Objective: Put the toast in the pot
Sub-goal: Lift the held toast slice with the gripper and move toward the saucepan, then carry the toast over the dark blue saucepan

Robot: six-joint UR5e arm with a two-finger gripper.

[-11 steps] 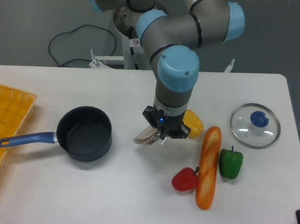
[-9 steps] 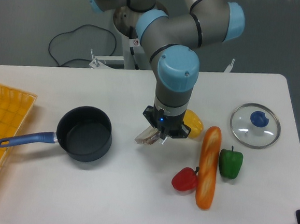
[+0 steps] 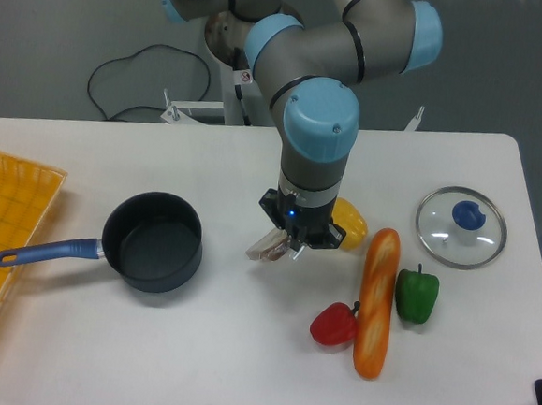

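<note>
Near the table's middle, black two-finger gripper [image 3: 284, 249] pointing down, closed on the small flat tan-brown toast in shiny clear wrap [image 3: 268, 249], tilted, its left end sticking out. Well to the left, round dark grey pot with long blue handle [image 3: 152, 241], standing open on the white table [image 3: 194, 347]. Behind the gripper, yellow pepper [image 3: 353, 222].

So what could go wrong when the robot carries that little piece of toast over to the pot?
The small tan wrapped toast sticks out sideways from the gripper, seemingly pinched only at one end, so it might slip out on the way. The round dark pot sits to the left, and if the toast is let go too early it could hit the rim and land on the white table instead.
</note>
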